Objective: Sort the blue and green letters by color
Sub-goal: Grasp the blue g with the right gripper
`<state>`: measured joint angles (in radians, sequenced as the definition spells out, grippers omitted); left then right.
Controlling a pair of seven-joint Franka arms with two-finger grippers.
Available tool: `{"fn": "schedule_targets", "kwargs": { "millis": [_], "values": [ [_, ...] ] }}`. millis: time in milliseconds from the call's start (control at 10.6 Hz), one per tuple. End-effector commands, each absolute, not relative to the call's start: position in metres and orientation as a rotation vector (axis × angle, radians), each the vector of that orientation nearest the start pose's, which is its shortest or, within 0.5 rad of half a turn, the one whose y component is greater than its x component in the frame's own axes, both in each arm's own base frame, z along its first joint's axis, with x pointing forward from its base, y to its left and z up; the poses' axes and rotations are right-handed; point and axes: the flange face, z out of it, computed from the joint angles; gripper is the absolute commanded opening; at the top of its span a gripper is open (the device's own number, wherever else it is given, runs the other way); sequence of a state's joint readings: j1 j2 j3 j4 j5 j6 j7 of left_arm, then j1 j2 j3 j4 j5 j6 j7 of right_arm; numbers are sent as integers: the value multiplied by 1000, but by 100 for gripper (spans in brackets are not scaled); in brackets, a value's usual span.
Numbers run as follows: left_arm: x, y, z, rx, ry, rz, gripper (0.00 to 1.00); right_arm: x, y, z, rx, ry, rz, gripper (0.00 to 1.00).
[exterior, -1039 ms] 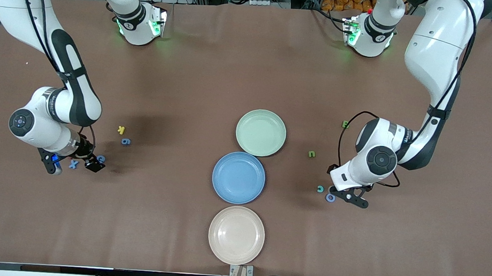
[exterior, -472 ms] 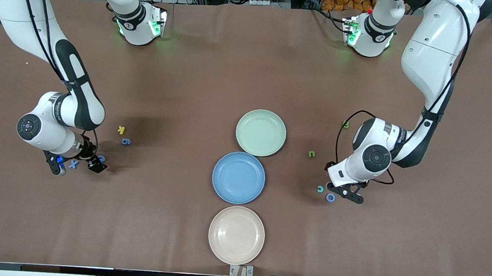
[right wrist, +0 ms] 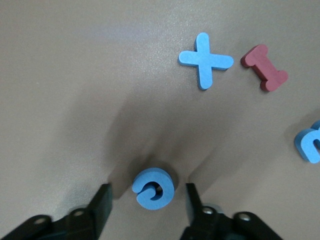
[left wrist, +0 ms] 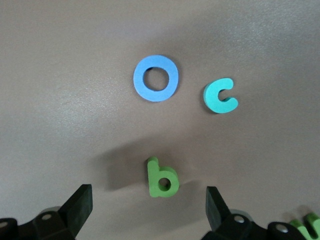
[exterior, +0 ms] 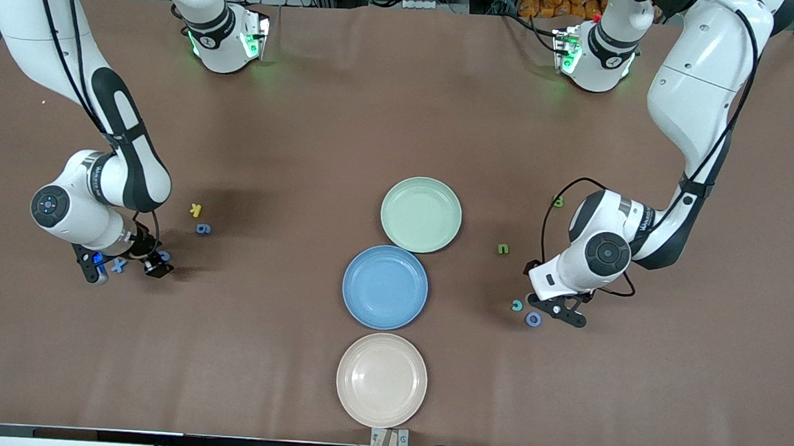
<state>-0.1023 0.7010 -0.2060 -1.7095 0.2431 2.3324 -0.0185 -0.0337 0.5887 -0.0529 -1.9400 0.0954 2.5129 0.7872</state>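
Brown cloth is covering the table (exterior: 320, 129), and three plates are sitting in a line at its middle: green plate (exterior: 421, 214), blue plate (exterior: 385, 287), and beige plate (exterior: 381, 379) nearest the front camera. Toward the right arm's end, the right gripper (right wrist: 147, 205) is standing low over a blue curled letter (right wrist: 153, 188), its jaws apart on either side without touching it; a blue x (right wrist: 205, 60) and a red letter (right wrist: 264, 67) are lying near. Toward the left arm's end, the left gripper (left wrist: 150, 207) is hanging wide open over a green b (left wrist: 162, 178), with a blue o (left wrist: 156, 78) and a teal c (left wrist: 220, 96) beside it.
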Motion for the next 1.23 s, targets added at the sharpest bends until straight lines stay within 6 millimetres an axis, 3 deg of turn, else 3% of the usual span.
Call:
{"fn": "schedule_targets", "kwargs": {
  "millis": [0,283,661,850,1133],
  "values": [
    [638,-183,182,-3026,676,50,100,617,-53,172,-2766,1426,27,12],
    [638,-184,182,-3029,670,48,100,619,-52,176,-2799,1361,23,0],
    [638,-184,181,-3030,663,50,100,640,-49,212,-2936,1010,-60,0],
    [638,-185,181,-3040,651,52,100,654,-28,229,-3078,692,-58,0],
    [637,-186,180,-3049,642,57,100,669,18,249,-3107,452,-92,0]
  ]
}}
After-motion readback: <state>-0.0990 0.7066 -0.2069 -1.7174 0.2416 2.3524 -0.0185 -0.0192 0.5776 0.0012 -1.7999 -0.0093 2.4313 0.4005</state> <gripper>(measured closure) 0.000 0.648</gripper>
